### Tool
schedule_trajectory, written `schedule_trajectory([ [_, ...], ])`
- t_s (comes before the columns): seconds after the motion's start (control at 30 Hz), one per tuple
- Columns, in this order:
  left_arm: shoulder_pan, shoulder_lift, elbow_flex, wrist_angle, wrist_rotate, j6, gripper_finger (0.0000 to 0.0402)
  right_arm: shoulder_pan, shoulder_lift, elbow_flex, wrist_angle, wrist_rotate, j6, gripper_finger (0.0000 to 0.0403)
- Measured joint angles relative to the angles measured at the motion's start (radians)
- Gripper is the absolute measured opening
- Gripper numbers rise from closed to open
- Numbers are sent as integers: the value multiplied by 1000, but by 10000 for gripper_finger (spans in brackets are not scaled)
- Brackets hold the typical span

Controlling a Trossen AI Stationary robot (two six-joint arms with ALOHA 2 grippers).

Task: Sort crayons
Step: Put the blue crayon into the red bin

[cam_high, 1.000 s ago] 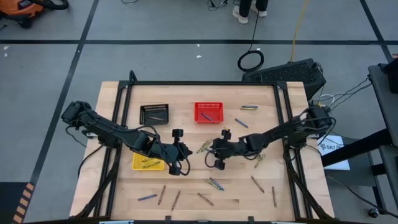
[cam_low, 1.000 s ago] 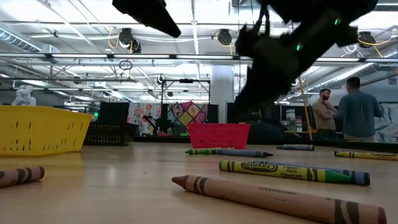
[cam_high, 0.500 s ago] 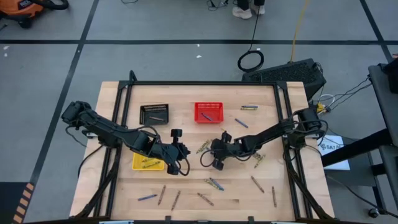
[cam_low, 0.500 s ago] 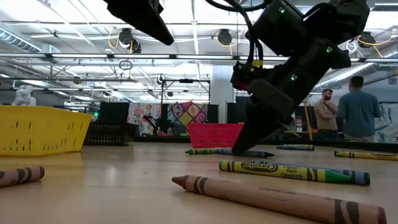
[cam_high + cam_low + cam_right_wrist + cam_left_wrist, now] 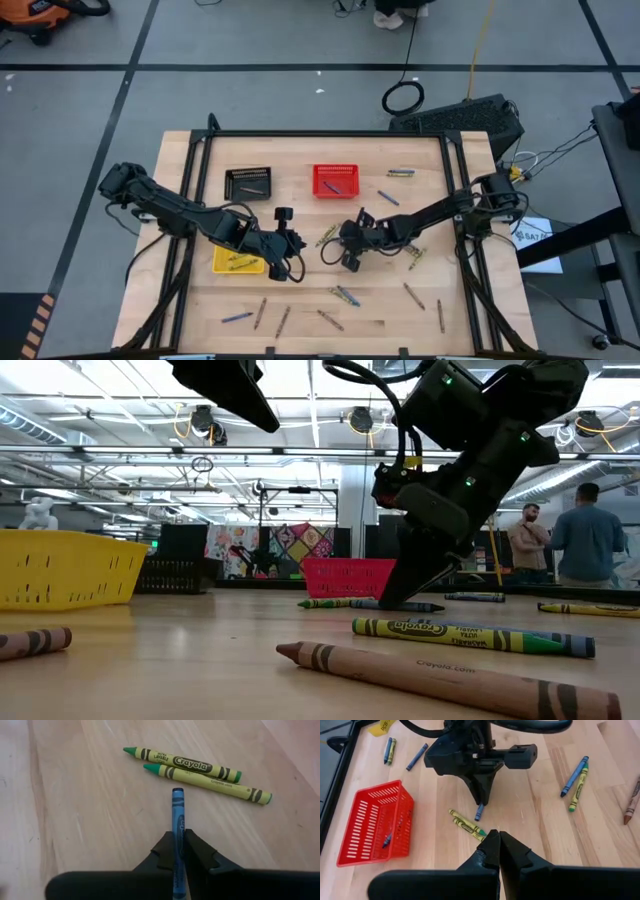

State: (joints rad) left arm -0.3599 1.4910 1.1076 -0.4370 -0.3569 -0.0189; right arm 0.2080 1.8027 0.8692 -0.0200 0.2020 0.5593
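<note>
Crayons lie scattered on the wooden table. A blue crayon lies beside two yellow-green crayons near the table's middle, and my right gripper is shut on it; the low view shows that gripper down at the tabletop. My left gripper hovers shut and empty just left of the middle, above the table. Brown, blue and yellow-green crayons lie along the near part. My right gripper pinches the blue crayon between its two fingers, at the part behind its far end. The fingers slant down from the table's right side and lie along the crayon. The free end sticks out ahead, and the crayon lies on the table.
A yellow basket stands under my left arm, a black basket and a red basket at the far side, each with a crayon or more inside. More crayons lie at the far right. People stand in the room beyond.
My right gripper has come down toward the table onto the blue crayon, rolling its wrist a little, and has shut on it. The crayon has stayed on the table. My left gripper has kept still.
</note>
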Motion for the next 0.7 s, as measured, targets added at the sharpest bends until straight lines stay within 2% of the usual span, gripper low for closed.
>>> schedule_trajectory([
  [0.33,0,0,0,-19,0,-1,3,2,-69,1,-38,-106,-27,2],
  [0.57,1,0,0,-54,-35,-2,4,-42,-202,5,-25,-73,-119,1],
  [0.7,1,0,0,-65,-37,-2,21,-99,-260,5,-14,-50,-179,1],
])
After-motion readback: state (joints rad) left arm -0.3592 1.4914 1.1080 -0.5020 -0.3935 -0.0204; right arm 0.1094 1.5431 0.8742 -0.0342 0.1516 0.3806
